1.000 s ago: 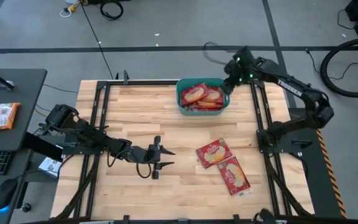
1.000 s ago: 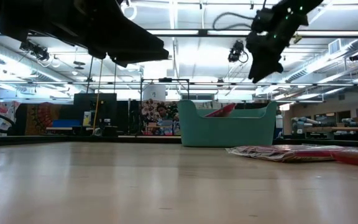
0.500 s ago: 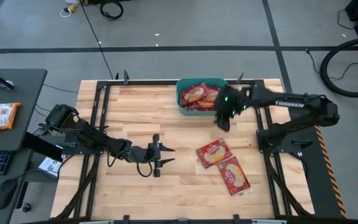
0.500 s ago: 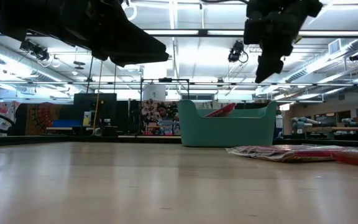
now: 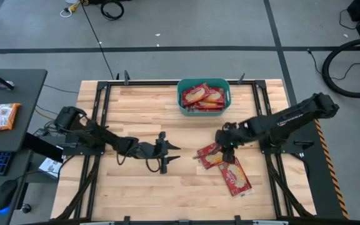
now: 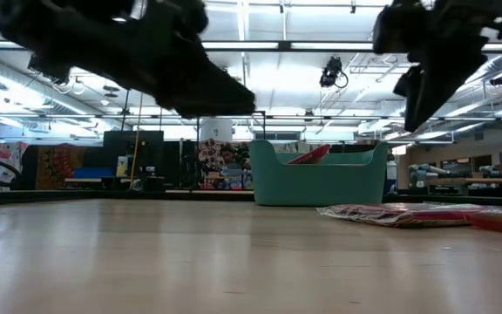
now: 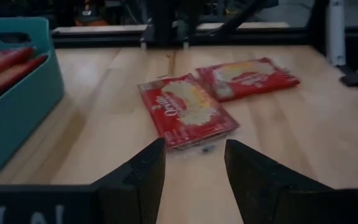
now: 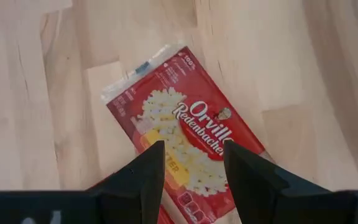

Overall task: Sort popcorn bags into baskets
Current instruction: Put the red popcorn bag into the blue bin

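Nearest the front edge of the wooden table [image 5: 136, 112], two popcorn bags lie flat and face up, side by side and just touching: one bag [image 5: 235, 177] closer to the edge, the other bag [image 5: 212, 155] beyond it. Both remain unsorted, judged the next items for collection. Above the farther bag hovers the right gripper [image 5: 225, 145], fingers spread and empty, its arm stretched low across the table and pointing down, apparently lining up a pick. At mid-table the left gripper [image 5: 167, 153] is moving, fingers likewise spread and empty, aimed toward the bags. Farthest back, the teal basket [image 5: 181, 100] sits against the rear edge, holding several packets [image 5: 203, 97].
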You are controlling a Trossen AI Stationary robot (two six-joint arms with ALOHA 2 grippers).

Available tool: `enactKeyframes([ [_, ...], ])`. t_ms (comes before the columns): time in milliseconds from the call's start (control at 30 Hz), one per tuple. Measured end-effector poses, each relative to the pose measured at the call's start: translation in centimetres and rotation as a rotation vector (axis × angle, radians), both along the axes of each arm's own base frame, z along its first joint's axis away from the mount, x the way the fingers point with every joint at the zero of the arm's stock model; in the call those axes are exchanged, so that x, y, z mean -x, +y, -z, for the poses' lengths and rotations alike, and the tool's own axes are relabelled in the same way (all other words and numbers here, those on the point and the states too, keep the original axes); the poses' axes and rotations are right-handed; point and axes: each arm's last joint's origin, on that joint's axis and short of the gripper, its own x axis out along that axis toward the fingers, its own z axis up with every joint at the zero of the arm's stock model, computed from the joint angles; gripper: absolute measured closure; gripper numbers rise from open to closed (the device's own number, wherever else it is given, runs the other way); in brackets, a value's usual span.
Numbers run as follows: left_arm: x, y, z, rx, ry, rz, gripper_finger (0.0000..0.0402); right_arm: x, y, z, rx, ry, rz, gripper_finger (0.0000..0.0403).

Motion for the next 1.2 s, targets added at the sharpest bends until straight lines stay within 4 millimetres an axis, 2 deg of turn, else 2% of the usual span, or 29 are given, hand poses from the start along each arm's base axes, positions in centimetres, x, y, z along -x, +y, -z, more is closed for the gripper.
enactKeyframes([
  [167, -3.2, -0.1, 0.5, 0.005, 0.051, 0.03, 0.023, 1.4, 2.4, 1.4, 0.055, 0.015, 0.025, 0.0235],
  [333, -6.4, -0.7, 0.6, -0.037, 0.134, 0.041, 0.023, 3.2, 3.4, 4.1, 0.059, 0.054, 0.091, 0.0235],
  [433, -8.3, -0.9, 0.6, -0.054, 0.146, 0.051, 0.023, 3.8, 3.9, 4.6, 0.054, 0.051, 0.136, 0.0235],
  [633, -11.7, -0.4, 1.2, -0.082, 0.135, 0.047, 0.023, 4.4, 5.4, 4.4, 0.162, -0.059, 0.119, 0.0235],
  [867, -13.8, 1.0, 2.5, -0.04, 0.146, 0.052, 0.023, 5.4, 6.9, 3.8, 0.372, -0.269, 0.129, 0.0236],
  [967, -14.7, 1.4, 3.4, -0.002, 0.157, 0.064, 0.023, 5.8, 7.2, 4.2, 0.448, -0.339, 0.113, 0.0236],
  [1133, -15.6, 1.5, 4.8, -0.004, 0.173, 0.069, 0.023, 6.1, 7.0, 6.1, 0.349, -0.245, 0.002, 0.0235],
  [1200, -15.5, 1.6, 5.1, -0.014, 0.198, 0.068, 0.023, 5.6, 7.1, 6.3, 0.292, -0.242, -0.042, 0.0235],
])
